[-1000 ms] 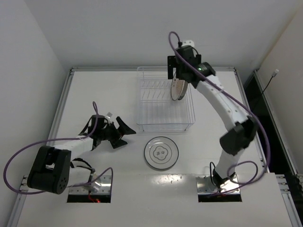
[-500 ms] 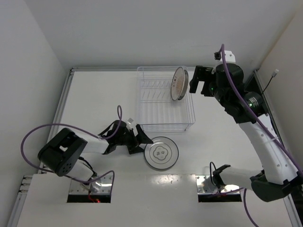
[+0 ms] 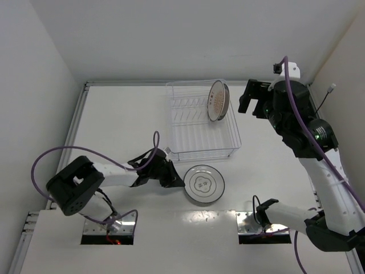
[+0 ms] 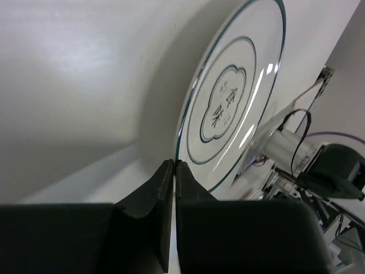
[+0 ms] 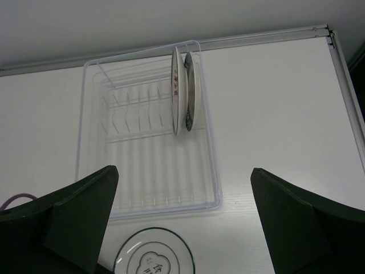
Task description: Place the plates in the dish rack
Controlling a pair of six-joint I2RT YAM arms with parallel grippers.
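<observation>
Down at the near side of the counter (image 3: 125, 120), the left arm lies low and reaches across toward the middle. Its claw (image 3: 171, 176) is pressed together, fingers flat against each other with only a hairline seam between them. In the left wrist view the fingertips (image 4: 166, 171) touch the rim of the ringed plate (image 3: 204, 184), and nothing is pinched between them. The claw meets that plate at its 9 o'clock edge.

The plate lies flat on the counter, face up. It is white with a grey ring and a dark flower-shaped motif with characters in the centre. It sits just off the dish rack's near wall, at about 6 o'clock from the rack and not touching it.

Moving back, the dish rack (image 3: 199, 154) is a clear rectangular basket with rows of tines. Most of its slots stand bare.

Up in its far-right corner, around 1 o'clock, two plates stand on edge side by side. One is a pale-backed plate (image 5: 177, 91) and right beside it is a darker-patterned plate (image 5: 189, 94). From above they lean slightly and show a speckled tan face.

Out at 3 o'clock from that pair, the right claw (image 3: 254, 100) hangs high above the counter. It is spread wide and holding nothing, and its camera looks down over the rack.
</observation>
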